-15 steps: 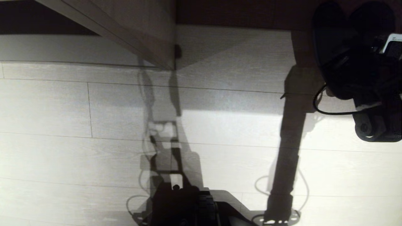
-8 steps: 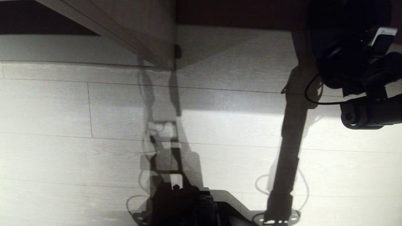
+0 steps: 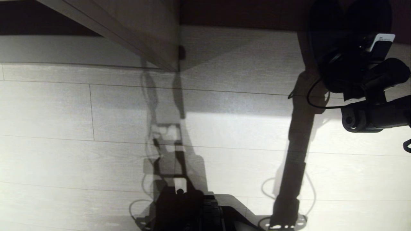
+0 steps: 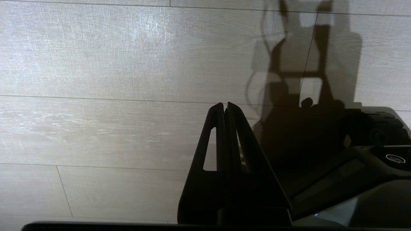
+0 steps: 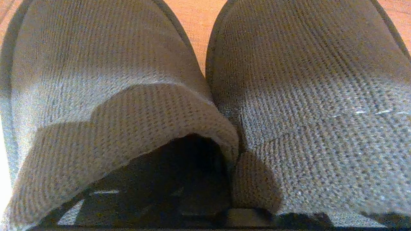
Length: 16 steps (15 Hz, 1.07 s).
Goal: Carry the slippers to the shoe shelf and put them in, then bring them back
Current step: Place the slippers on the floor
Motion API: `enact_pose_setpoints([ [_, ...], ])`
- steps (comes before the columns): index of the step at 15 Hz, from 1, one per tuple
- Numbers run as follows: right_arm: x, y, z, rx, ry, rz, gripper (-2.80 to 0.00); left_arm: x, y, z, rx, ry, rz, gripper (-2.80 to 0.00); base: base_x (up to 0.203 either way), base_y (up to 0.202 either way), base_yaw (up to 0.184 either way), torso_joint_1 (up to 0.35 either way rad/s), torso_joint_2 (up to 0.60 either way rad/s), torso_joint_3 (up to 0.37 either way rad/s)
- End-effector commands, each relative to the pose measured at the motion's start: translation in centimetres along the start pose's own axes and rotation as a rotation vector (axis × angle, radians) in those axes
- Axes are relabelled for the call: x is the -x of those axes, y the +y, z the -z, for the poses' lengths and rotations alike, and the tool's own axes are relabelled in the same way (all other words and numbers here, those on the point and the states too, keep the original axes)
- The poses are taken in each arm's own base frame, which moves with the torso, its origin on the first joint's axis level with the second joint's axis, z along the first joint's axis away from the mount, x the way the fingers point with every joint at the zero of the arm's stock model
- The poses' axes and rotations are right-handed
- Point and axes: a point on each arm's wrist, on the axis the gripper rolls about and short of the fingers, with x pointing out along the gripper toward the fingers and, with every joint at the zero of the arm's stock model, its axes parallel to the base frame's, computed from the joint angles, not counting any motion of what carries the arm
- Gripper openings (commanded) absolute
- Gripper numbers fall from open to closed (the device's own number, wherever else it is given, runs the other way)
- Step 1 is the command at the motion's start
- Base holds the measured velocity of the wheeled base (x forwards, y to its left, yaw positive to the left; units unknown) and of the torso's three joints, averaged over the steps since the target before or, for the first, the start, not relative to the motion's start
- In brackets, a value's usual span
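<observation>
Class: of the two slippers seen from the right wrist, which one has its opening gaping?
The slipper nearer the left arm; its edge arches up, while the other slipper lies flat.

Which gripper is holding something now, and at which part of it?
The right gripper is shut on the slippers, pinching their inner edges at the foot openings. The left gripper is shut and holds nothing.

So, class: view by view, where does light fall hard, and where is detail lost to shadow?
Head view: bright floor, sharp robot shadows across it; right gripper and slippers are near-silhouettes. Left wrist view: left gripper black against the pale floor. Right wrist view: slippers' weave sharp, the opening dark.
</observation>
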Motion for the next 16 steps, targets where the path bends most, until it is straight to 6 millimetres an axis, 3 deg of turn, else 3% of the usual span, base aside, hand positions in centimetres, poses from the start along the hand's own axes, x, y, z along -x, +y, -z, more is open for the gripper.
enact_pose_setpoints([
  [1,0.1,0.0,0.5,0.002,0.002,0.0,-2.8,0.0,0.0,0.0,0.0,0.0,0.0,-2.8,0.0,0.0,0.0,0.0,0.0,0.0],
  [16,0.6,0.6,3.1,0.028,0.038,-0.013,-2.8,0.0,0.0,0.0,0.0,0.001,0.0,-2.8,0.0,0.0,0.0,0.0,0.0,0.0],
])
